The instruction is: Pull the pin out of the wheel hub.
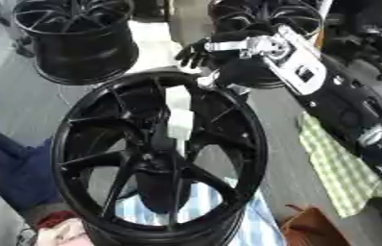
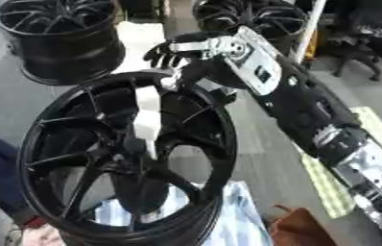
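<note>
One arm is at work, our right, coming in from the right edge with its hand (image 1: 196,53) hanging just above the far rim of the black wheel hub (image 1: 157,153). Its dark fingers droop, relaxed and holding nothing, apart from the rim as far as we can tell. Our left hand shows in neither view.

The hub fills the middle of both views, tilted toward us, its spokes fanning from a dark centre. A pale, flat-sided piece, which we take for the pin (image 1: 178,117), stands between the upper rim and the centre, light against all that glossy black metal.

We judge this to be the approach: nothing is gripped yet. The next move calls for lowering the hand past the rim, closing the fingers round the pale piece, then drawing it out along its own length so it does not jam against a spoke.

Two more black wheels (image 1: 77,38) stand beyond, smooth and shiny. Below the hub lies blue-striped cloth (image 1: 228,216), soft and rumpled; a green checked cloth (image 1: 341,175) lies to the right
</note>
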Robot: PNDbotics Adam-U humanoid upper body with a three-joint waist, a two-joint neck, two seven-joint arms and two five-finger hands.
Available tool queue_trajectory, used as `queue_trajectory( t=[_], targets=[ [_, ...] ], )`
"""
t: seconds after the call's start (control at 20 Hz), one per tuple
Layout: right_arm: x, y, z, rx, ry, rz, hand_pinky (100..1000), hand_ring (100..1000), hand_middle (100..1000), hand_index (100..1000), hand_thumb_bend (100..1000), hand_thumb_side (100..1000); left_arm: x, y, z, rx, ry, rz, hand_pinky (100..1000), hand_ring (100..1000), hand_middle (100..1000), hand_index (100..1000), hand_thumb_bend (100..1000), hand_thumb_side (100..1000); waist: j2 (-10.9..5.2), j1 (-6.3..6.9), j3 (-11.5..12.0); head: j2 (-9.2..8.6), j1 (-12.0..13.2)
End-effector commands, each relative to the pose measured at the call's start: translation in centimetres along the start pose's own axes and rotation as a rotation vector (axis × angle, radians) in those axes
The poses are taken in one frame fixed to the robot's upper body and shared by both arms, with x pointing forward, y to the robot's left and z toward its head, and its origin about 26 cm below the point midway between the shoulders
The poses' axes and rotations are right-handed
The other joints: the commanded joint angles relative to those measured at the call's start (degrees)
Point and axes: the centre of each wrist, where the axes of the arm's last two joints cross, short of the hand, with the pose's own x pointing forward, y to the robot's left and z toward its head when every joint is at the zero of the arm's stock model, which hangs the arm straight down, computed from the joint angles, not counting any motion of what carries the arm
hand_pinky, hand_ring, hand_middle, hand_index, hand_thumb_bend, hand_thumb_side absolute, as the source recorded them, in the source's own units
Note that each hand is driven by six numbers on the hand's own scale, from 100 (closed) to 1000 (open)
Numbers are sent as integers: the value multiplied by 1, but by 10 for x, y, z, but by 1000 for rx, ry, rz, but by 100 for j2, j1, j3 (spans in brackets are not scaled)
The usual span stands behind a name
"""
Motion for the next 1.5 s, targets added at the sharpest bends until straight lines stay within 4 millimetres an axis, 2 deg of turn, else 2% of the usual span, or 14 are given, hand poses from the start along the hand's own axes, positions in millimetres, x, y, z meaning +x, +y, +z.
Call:
queue_trajectory(
  t=[0.05,0.7,1.5],
  targets=[
    [1,-8,2,-12,5,27,849,859,856,964,100,547,10,0,-5,-17,-35,-12,689,1000,659,808,100,842,-28,31,12,-15,-32],
    [2,5,-11,74,1,69,854,851,838,953,100,528,10,-1,-6,-20,-37,-11,687,1000,656,807,100,842,-23,33,39,-15,-34],
    [9,9,-19,160,19,167,863,842,810,932,100,521,12,-3,-10,-34,-44,-5,687,1000,656,808,100,842,-16,28,122,-15,-85]
  ],
)
